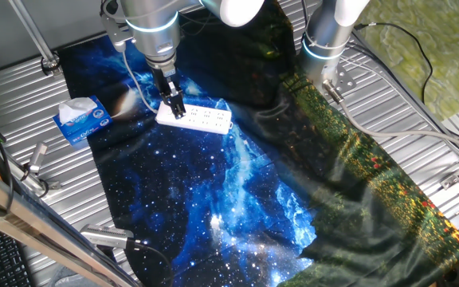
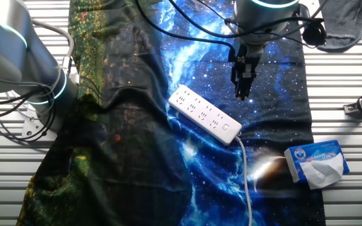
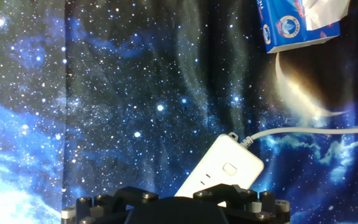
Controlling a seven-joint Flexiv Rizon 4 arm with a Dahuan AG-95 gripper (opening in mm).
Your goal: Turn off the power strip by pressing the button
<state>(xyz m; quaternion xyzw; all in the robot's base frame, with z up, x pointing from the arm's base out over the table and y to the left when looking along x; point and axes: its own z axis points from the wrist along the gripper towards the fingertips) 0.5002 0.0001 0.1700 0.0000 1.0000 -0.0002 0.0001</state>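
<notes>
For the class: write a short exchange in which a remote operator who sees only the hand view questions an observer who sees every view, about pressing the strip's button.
Operator: I see the button on the power strip, and the gripper's fingers. Is the gripper touching it?
Observer: No. The other fixed view shows the gripper hanging clear of the strip, with starry cloth between them.
Operator: Is anything plugged in?
Observer: No. Every socket along the strip is bare.
</notes>
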